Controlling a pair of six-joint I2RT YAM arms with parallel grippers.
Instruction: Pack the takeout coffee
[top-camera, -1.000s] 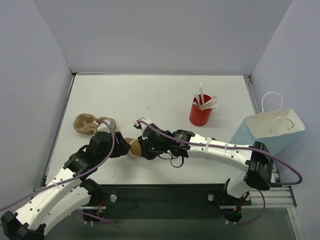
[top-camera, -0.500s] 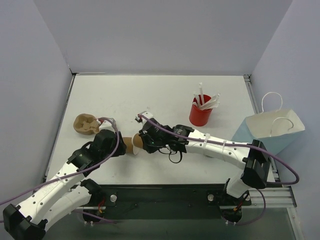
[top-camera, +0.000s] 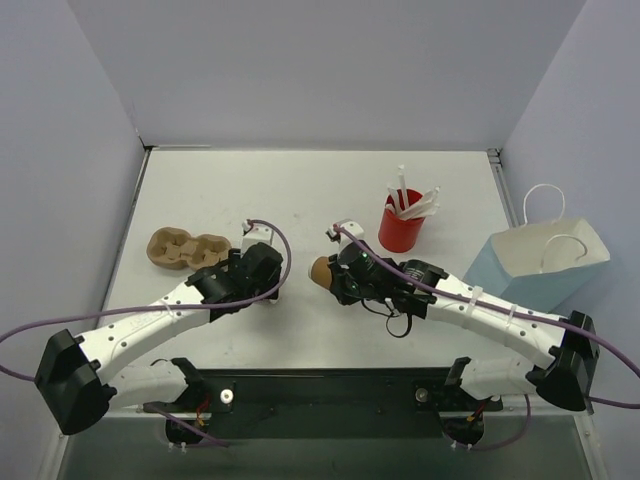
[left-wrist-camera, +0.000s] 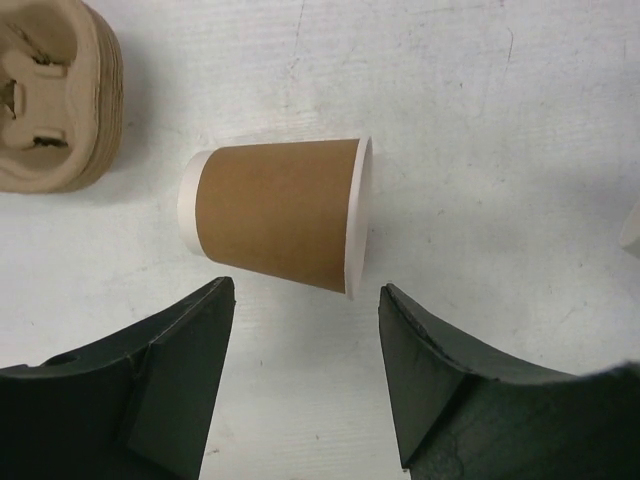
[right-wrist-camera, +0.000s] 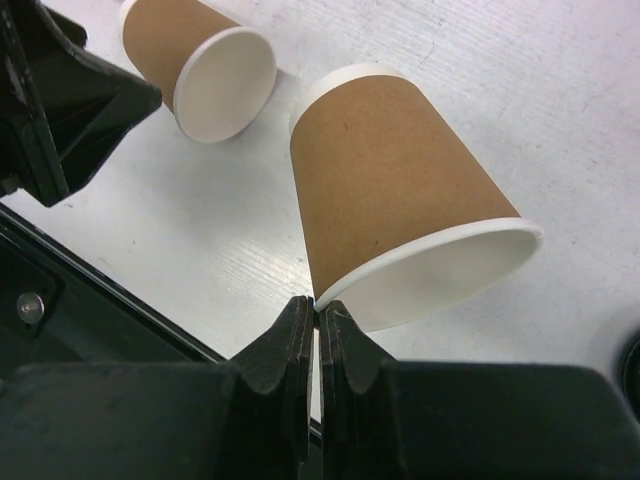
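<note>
The takeout coffee is the two tan cups here; both lack lids. My right gripper (right-wrist-camera: 317, 300) is shut on the white rim of one lidless tan cup (right-wrist-camera: 390, 190), holding it tilted above the table, mouth toward the camera. From above, that cup (top-camera: 320, 270) is at the table's middle, at the tip of the right gripper (top-camera: 336, 276). A second lidless tan cup (left-wrist-camera: 275, 215) lies on its side on the table, just ahead of my left gripper (left-wrist-camera: 305, 290). The left gripper's jaws are open and apart from it. This cup (right-wrist-camera: 200, 60) also shows in the right wrist view.
A brown pulp cup carrier (top-camera: 185, 250) sits at the left, close to the lying cup. A red cup of white straws (top-camera: 402, 225) stands right of centre. The blue paper bag (top-camera: 540, 260) with white handles stands open at the right table edge.
The right gripper has pulled its cup away to the right, off the other one. The left gripper has opened and let the second cup go onto the table.
</note>
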